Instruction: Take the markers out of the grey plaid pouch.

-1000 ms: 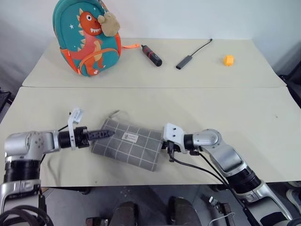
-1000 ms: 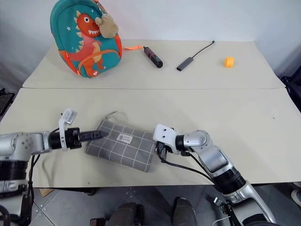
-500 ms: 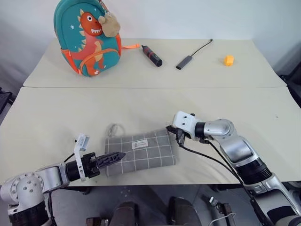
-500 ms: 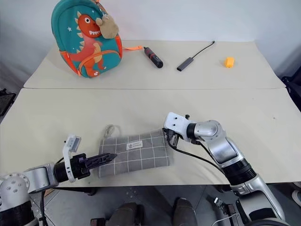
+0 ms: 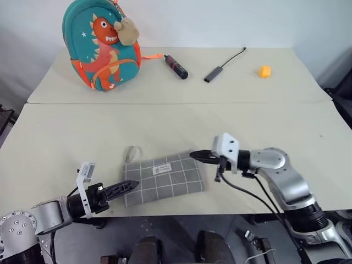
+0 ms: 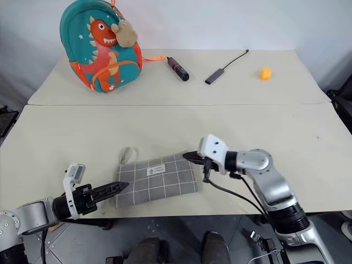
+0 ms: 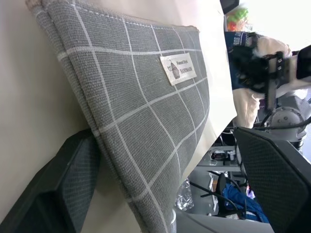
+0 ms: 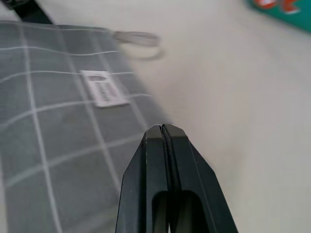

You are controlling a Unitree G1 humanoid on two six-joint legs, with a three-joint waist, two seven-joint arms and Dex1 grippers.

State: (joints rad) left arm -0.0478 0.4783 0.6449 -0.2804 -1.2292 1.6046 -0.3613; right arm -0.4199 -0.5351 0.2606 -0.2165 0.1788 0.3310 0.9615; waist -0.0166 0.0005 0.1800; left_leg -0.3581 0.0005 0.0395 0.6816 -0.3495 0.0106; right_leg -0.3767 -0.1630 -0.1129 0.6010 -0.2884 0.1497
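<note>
The flat grey plaid fabric pouch (image 5: 164, 178) lies near the front edge of the cream table (image 5: 275, 126), and the left gripper (image 5: 127, 187), fingers spread wide, sits at its left end with the corner between them, probably to pin or lift it. The right gripper (image 5: 199, 156) hovers at the top right corner, fingers pressed together on nothing. The pouch looks shut; I can't tell what's inside

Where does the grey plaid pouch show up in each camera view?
Left eye: grey plaid pouch, near table edge, centre-left.
Right eye, same spot.
Left wrist, close up, between the fingers.
Right wrist, beyond the shut fingers.
Shared landmark: the pouch's white label.
</note>
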